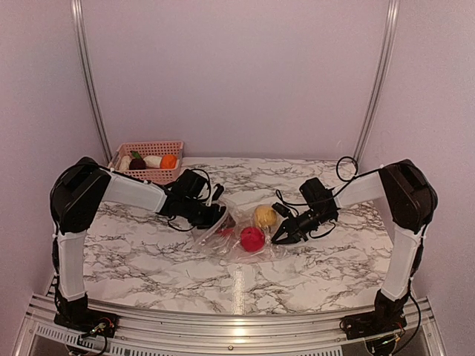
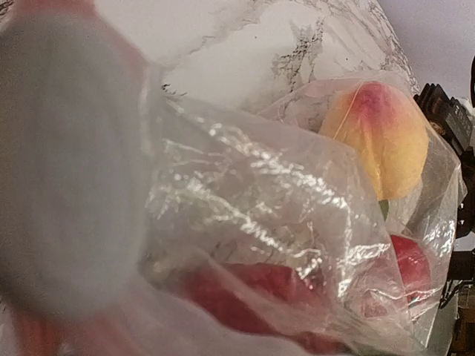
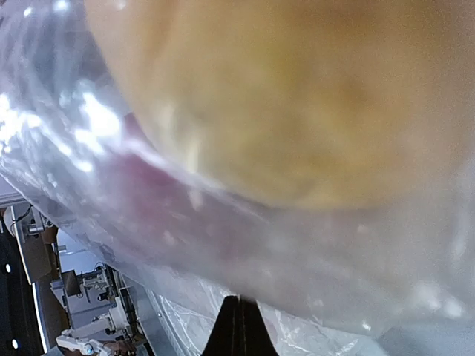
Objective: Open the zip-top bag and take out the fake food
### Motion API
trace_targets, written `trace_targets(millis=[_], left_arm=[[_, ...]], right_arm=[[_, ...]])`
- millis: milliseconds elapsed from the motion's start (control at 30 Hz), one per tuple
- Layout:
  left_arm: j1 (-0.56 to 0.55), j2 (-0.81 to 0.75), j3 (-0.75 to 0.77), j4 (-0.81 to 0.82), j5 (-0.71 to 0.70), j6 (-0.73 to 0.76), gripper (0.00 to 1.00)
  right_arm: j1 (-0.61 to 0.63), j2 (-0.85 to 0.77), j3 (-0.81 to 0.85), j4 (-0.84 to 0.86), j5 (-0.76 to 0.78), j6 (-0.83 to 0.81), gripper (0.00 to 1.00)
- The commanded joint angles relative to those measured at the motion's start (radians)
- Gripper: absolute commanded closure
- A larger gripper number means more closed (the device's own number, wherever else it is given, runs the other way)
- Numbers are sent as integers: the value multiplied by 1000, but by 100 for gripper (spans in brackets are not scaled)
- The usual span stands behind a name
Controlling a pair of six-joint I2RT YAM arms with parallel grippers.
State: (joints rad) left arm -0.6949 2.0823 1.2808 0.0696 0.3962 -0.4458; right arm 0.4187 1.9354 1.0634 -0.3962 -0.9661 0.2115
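While the marble counter fills the lower middle of the view, the zip-top bag lies crumpled mid-counter between both arms, with the pink basket way off at the back left. Inside the bag: a yellow toy peach and a red toy fruit. Right tool is pressed together at the bag's right edge. Left tool sits at its left edge, can't tell how spread.
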Motion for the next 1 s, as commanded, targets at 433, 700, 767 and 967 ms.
trace_targets(millis=[433, 700, 767, 967], left_arm=[[135, -216, -216, -67, 116, 110, 21], [150, -216, -227, -118, 111, 153, 28], [152, -254, -239, -105, 119, 149, 30], [207, -375, -254, -152, 130, 160, 36]], right_arm=[[-5, -37, -54, 64, 21, 37, 100], [-7, -36, -51, 73, 22, 46, 100], [-6, -38, -49, 73, 24, 48, 100], [-6, -44, -52, 98, 11, 60, 100]])
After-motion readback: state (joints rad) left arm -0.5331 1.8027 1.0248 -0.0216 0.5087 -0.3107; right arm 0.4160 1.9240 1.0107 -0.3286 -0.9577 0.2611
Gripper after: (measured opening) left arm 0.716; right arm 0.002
